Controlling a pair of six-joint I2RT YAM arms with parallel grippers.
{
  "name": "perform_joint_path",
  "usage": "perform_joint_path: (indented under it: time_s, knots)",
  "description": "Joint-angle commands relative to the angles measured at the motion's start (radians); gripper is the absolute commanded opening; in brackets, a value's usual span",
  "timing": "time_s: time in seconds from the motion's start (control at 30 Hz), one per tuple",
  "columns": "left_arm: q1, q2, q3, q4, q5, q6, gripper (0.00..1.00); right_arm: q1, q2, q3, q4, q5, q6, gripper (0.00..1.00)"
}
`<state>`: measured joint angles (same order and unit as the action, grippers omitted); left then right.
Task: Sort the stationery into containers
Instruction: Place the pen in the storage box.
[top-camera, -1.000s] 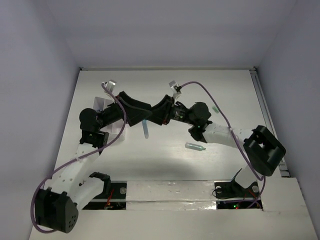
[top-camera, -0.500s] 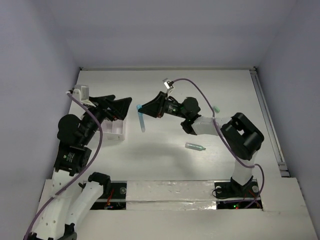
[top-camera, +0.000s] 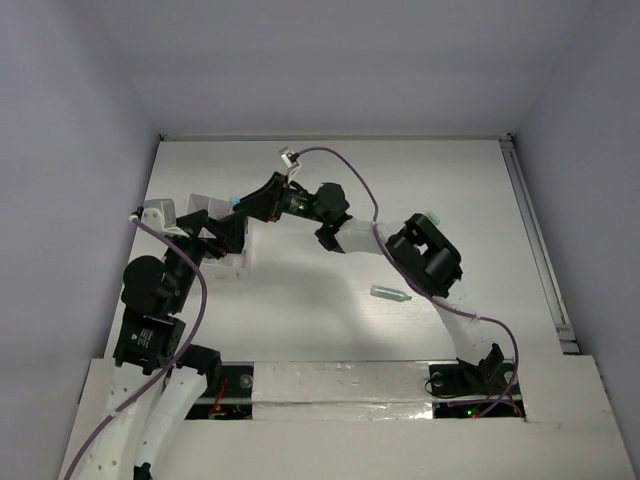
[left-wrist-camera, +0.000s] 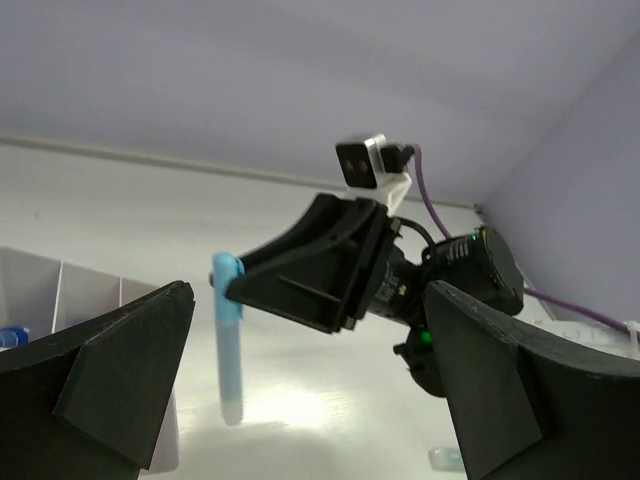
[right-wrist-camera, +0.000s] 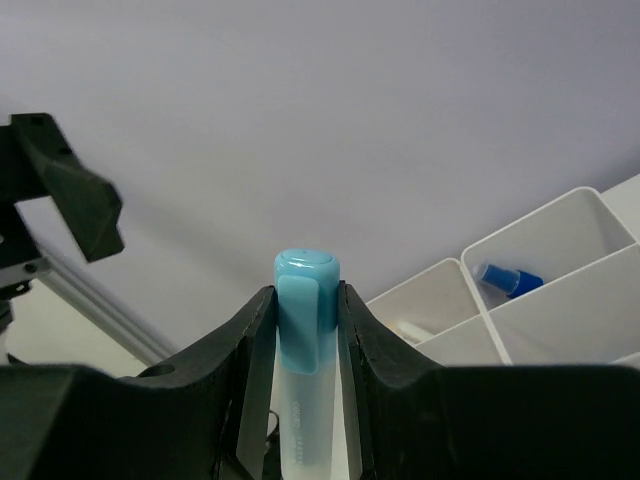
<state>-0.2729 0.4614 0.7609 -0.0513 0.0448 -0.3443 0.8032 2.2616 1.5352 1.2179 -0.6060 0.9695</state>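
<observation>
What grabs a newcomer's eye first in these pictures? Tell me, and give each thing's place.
The right end effector is shut on a light-blue-capped pen, held cap up in the air close to the white compartment box at the left of the table. The left end effector hangs open facing it, fingers wide apart. One teal capsule lies alone on the table nearer the middle.

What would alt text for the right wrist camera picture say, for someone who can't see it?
The right gripper clamps a blue-capped pen between its black fingers. To the right is a white divided box with a blue item in one compartment.
</observation>
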Motion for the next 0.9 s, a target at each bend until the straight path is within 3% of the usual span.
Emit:
perform_joint_path:
  time_s: [0.0,0.33,0.6,0.7,0.87]
  knots:
    - [0.003,-0.030,-0.029,0.074,-0.022,0.028,0.99,0.030,0.093,0.152,-0.068,0.046,-0.040,0.00]
    - [0.003,-0.050,-0.055,0.070,-0.013,0.028,0.99,0.080,0.326,0.509,-0.282,0.060,-0.083,0.00]
    - [0.003,-0.056,-0.057,0.071,-0.011,0.030,0.99,0.090,0.380,0.563,-0.320,0.069,-0.098,0.00]
    - [0.003,-0.055,-0.058,0.076,-0.002,0.030,0.99,0.099,0.385,0.562,-0.325,0.071,-0.100,0.04]
    - [0.003,-0.055,-0.061,0.074,-0.002,0.031,0.99,0.099,0.375,0.543,-0.314,0.066,-0.097,0.24]
